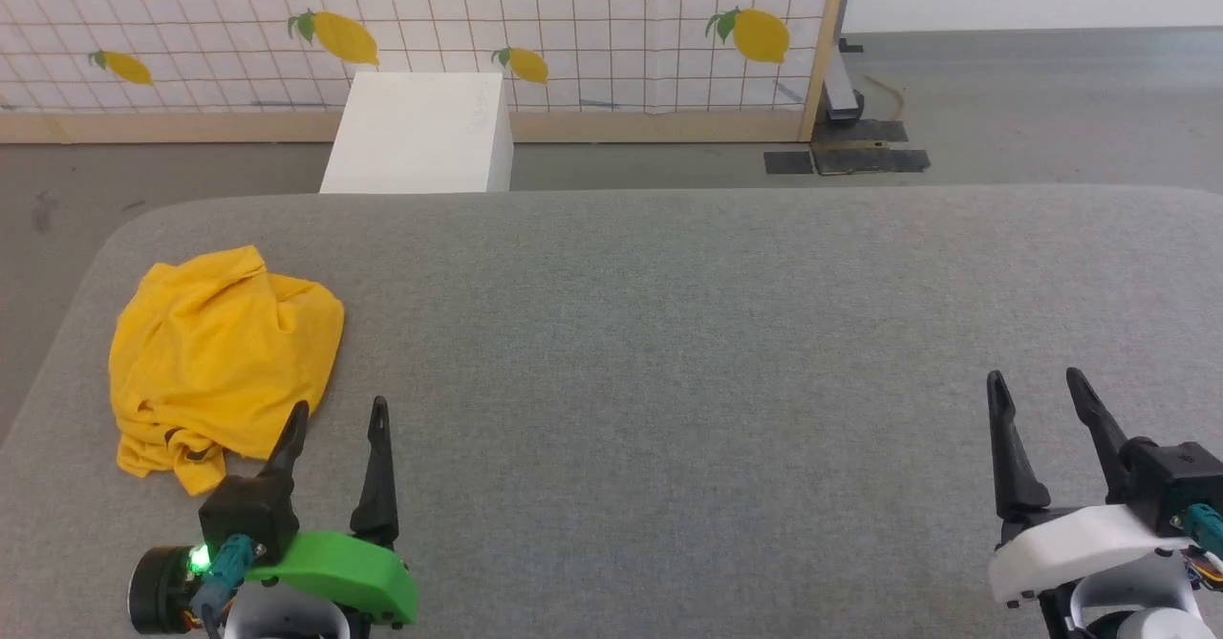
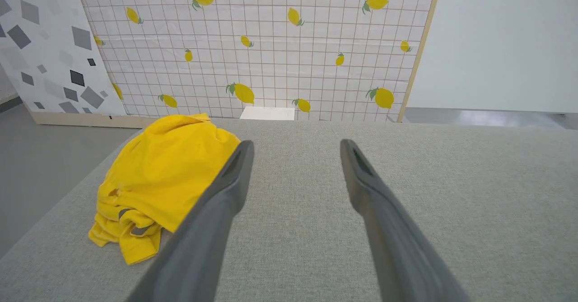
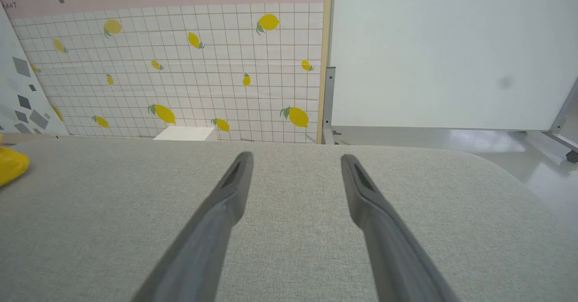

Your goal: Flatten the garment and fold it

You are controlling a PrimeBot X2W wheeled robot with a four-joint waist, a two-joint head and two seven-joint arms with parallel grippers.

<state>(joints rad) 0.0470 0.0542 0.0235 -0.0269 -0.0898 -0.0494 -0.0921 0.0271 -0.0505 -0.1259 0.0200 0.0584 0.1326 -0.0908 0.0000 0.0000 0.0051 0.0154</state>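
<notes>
Garment (image 1: 225,352) beside wide-open, empty left tool (image 1: 340,403)

Mustard-yellow garment (image 1: 225,357), crumpled heap, near the grey table's (image 1: 669,352) left edge

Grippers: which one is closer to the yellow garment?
The left gripper, on the green mount, is right beside the crumpled yellow garment; the right gripper, on the white mount, is far across the grey surface.

Mustard-yellow soft fabric garment (image 1: 225,352); plain grey woven desk (image 1: 669,333); white wall panel (image 1: 592,9), brown grid, yellow lemons (image 1: 761,35) with green leaves; white box (image 1: 420,133).
</notes>
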